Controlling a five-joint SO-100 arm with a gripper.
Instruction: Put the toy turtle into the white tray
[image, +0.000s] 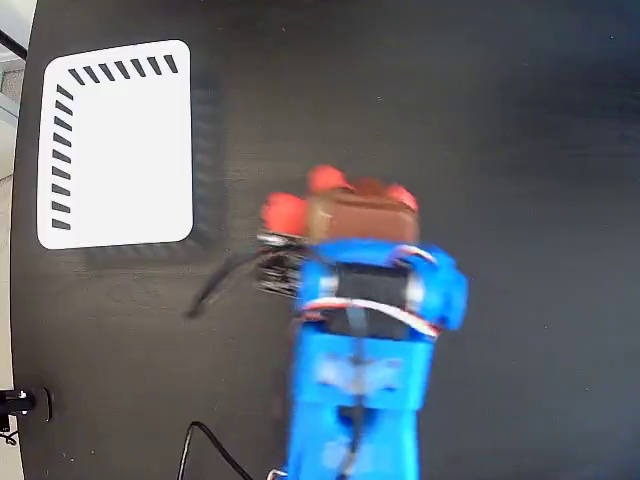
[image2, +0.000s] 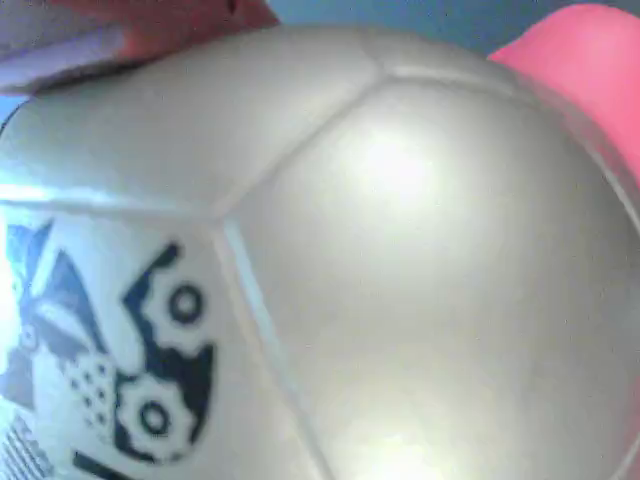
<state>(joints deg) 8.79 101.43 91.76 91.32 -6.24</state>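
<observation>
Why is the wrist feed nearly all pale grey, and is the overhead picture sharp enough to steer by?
Wrist view: the toy turtle shell fills the frame at very close range, soft-focused, with a bright glare patch on it. Fixed view: the arm and pincer are motion-blurred, while the white tray is sharp-edged but overexposed, with a faint shadow beside it on the table.

A black bench (image: 520, 120) fills the fixed view. A thin black cable (image: 205, 445) curls across its lower left part, and a small dark clamp (image: 20, 403) sits at its left edge.
</observation>
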